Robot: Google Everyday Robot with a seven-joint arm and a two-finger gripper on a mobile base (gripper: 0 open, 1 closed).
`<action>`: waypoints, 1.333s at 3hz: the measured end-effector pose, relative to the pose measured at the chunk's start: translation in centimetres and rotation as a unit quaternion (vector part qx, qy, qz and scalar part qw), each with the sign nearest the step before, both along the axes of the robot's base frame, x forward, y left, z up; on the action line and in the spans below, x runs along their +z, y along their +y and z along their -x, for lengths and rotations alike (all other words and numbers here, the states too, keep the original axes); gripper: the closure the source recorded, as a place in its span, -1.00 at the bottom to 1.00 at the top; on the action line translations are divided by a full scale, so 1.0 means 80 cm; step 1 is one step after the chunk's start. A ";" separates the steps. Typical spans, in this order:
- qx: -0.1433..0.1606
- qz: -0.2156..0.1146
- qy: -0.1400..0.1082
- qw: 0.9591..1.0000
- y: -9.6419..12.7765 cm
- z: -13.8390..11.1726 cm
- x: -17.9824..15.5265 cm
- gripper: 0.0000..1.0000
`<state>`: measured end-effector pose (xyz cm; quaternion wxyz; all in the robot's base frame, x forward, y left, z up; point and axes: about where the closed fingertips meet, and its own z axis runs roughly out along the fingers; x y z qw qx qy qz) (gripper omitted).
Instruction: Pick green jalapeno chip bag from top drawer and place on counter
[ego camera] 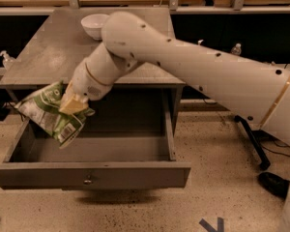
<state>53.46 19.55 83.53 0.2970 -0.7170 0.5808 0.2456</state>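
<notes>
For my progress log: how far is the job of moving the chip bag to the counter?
Done: the top drawer is open and the green jalapeno chip bag is out of it. In hand: the gripper grips the bag above the drawer, near the counter front edge. Left: set it on the counter, away from the white bowl.

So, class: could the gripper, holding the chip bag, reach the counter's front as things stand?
Probably yes. The gripper holds the green jalapeno chip bag over the top drawer, beside the counter, whose white bowl sits far back.
</notes>
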 end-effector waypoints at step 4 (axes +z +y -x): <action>-0.206 0.065 0.022 0.976 -0.076 -0.210 0.143 1.00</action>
